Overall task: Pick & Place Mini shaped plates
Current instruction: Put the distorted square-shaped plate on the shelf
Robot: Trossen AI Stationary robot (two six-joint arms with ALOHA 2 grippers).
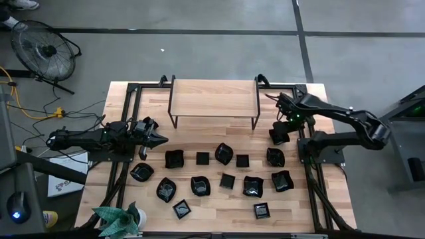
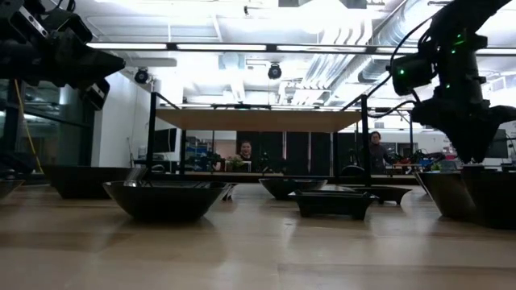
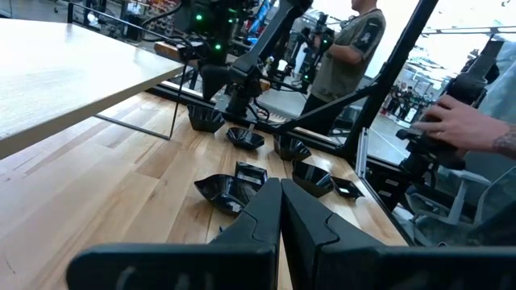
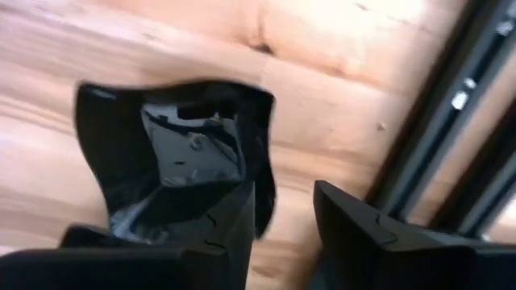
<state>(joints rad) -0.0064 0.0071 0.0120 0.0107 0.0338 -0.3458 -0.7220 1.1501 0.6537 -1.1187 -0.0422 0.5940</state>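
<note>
- Butcher-block table point(image 1: 219, 199), pale wood, carries a black frame along both sides and a low wooden shelf point(image 1: 214, 98) at the upper middle of the high view.
- Nearest, a green plant point(image 1: 119, 219) sits at the lower left corner; the black plates point(image 1: 228, 180) lie scattered in loose rows across the lower middle, none on the shelf yet.
- Left gripper point(image 1: 159, 139) hovers at middle left, fingers pressed together, holding nothing; it seems to wait.
- Right gripper point(image 1: 279, 136) hangs at the upper right, jaws parted, fingers at a plate point(image 4: 173, 153), apparently for a grip or release; I cannot tell which.
- Beyond the table: concrete floor, a fan point(image 1: 46, 50), a person point(image 3: 347, 48) standing.
</note>
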